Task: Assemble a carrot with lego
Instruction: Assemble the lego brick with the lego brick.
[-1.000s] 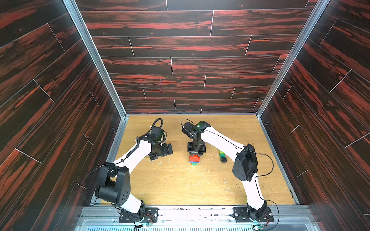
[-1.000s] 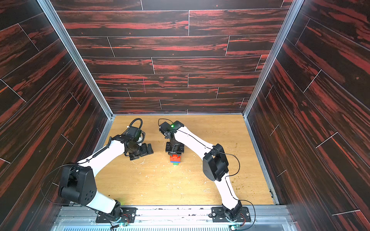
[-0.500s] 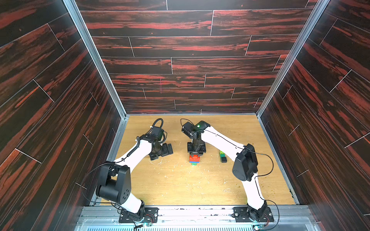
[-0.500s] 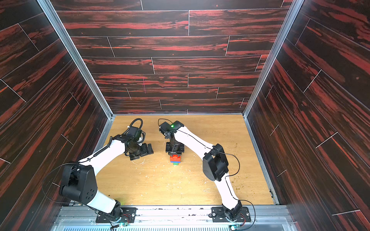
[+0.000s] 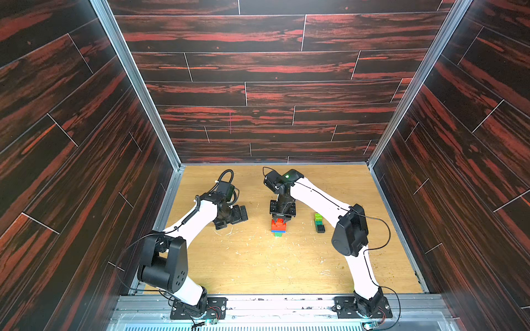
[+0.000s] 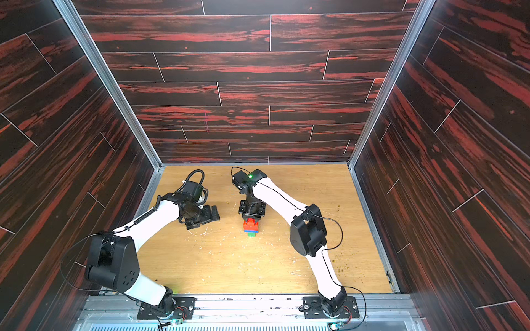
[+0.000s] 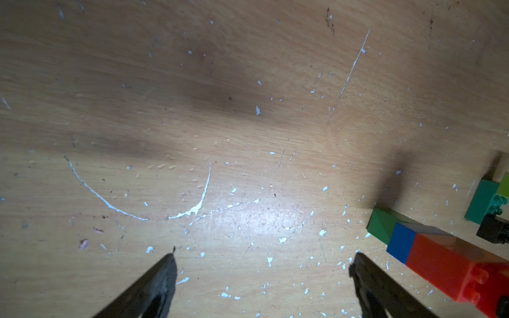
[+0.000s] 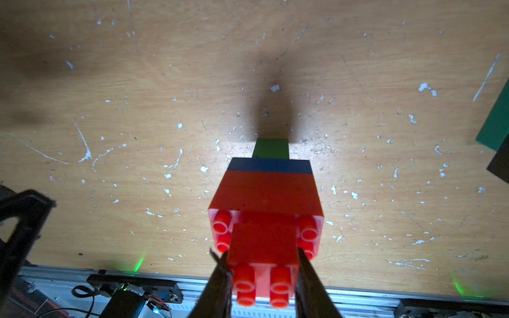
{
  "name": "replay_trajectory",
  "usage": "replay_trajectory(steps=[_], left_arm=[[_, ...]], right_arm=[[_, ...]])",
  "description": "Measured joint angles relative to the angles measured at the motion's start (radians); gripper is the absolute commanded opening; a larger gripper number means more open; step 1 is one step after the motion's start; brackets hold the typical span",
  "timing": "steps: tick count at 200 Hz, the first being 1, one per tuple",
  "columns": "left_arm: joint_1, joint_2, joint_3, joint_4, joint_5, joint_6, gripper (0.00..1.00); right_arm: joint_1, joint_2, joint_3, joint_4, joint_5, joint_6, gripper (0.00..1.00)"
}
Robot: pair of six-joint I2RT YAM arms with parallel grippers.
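Note:
The partly built carrot stands upright on the wooden floor: green tip, blue layer, wide red bricks, and a small red brick at its end. My right gripper is shut on that small red brick, a finger on each side. The left gripper stands open and holds nothing, low over bare floor to the left of the carrot. A separate short lego stack of lime, teal and black lies to the right of the carrot.
Dark wood-patterned walls close in the floor on three sides. A metal rail with both arm bases runs along the near edge. The floor is scratched and speckled with white chips.

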Motion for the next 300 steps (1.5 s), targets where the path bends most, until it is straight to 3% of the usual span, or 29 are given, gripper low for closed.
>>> replay_trajectory(steps=[106,202,300], left_arm=[[0.001,0.030,0.018,0.001,0.004,0.000,1.00],[0.001,0.030,0.038,0.000,0.004,-0.001,1.00],[0.001,0.030,0.047,-0.001,0.004,-0.008,1.00]], right_arm=[[0.028,0.020,0.014,-0.025,0.039,-0.070,0.11],[0.033,0.019,0.020,-0.028,0.055,-0.069,0.27],[0.033,0.015,0.019,-0.027,0.058,-0.066,0.32]])
